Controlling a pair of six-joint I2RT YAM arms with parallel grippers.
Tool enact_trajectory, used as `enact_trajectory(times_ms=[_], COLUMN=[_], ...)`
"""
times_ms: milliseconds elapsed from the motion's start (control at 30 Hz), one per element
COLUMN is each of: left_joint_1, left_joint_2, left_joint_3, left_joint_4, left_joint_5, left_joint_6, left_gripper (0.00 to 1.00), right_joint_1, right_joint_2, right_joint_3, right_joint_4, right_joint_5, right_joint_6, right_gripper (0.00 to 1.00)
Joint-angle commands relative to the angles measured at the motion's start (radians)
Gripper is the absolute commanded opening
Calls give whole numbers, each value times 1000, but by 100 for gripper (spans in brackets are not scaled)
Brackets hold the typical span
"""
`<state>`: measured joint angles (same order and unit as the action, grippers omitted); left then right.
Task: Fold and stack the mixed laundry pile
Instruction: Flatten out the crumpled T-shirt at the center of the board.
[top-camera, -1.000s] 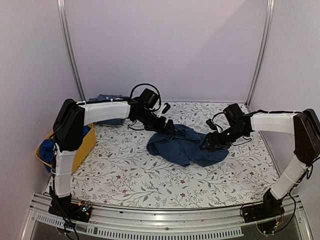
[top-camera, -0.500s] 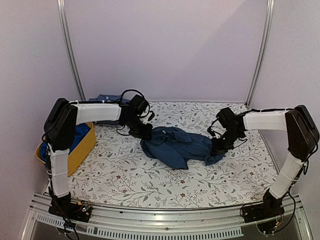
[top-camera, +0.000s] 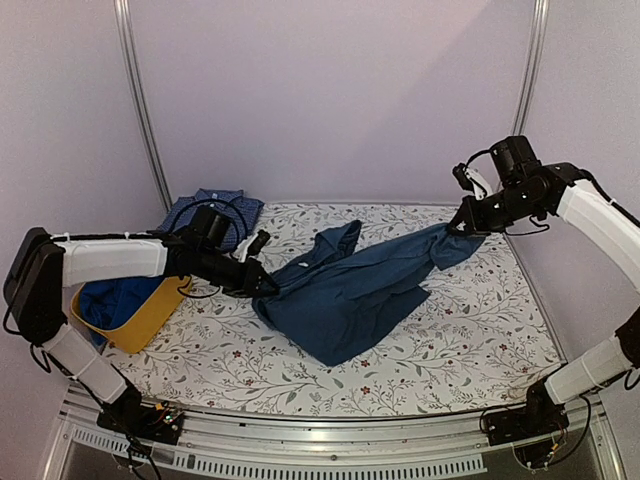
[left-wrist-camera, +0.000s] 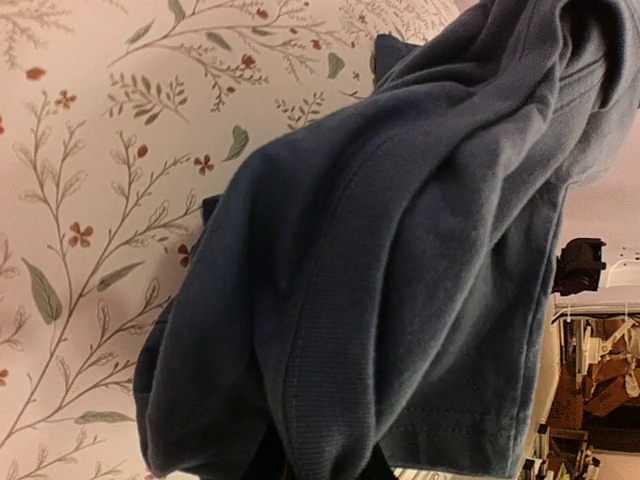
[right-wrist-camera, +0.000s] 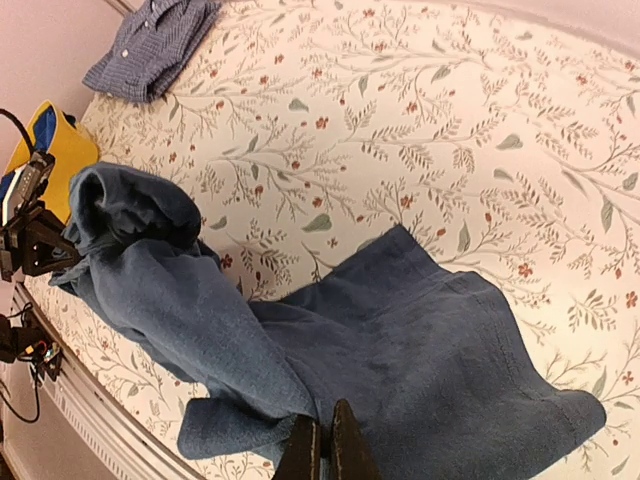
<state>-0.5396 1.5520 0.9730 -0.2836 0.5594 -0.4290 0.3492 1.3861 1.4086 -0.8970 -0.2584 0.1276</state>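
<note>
Because each tool pinched only a small bite of cloth, the likeliest failure was a slip. If the arms pulled further apart, the dark navy-teal garment (top-camera: 345, 300) could come free of one grip and drop in a heap. It hung bunched rather than flat, with a fold curled up on its far side, so laying it down as it was would probably trap creases and spoil the fold. Its lower part lay on the desk (top-camera: 470, 340) about midway between the left and right edges, and that drag could twist it. The left tool (top-camera: 264, 287) sat low, its arm reaching past the yellow tub (top-camera: 150, 318) at the left edge, and a swing that way might knock the tub. That left tool was closed almost fully on the garment's left end. The right tool (top-camera: 456, 228), raised above the desk's far right corner, had its jaws pinched tight on the opposite end. A checked shirt (top-camera: 212, 212) lay in the far left corner, apart from both.
</note>
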Motion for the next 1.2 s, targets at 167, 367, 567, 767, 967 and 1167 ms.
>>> enact_trajectory(times_ms=[167, 367, 567, 767, 967, 1167], left_joint_1=[78, 61, -65, -168, -212, -243], left_joint_2=[51, 53, 140, 177, 163, 230], left_joint_3=[-96, 10, 185, 240, 196, 232], left_joint_4=[-18, -71, -119, -238, -295, -340], left_joint_5=[-194, -305, -266, -368, -472, -556], left_joint_6=[-154, -82, 83, 140, 132, 137], left_gripper=[35, 64, 71, 73, 79, 80], right_joint_1=[-40, -41, -52, -62, -65, -65], right_joint_2=[222, 361, 349, 338, 361, 368], right_joint_3=[-162, -119, -149, -144, -123, -118], right_joint_4=[105, 97, 86, 104, 115, 110], right_joint_5=[-226, -178, -136, -114, -121, -93], right_joint_6=[-25, -39, -51, -21, -5, 7], right_gripper=[0, 0, 0, 0, 0, 28])
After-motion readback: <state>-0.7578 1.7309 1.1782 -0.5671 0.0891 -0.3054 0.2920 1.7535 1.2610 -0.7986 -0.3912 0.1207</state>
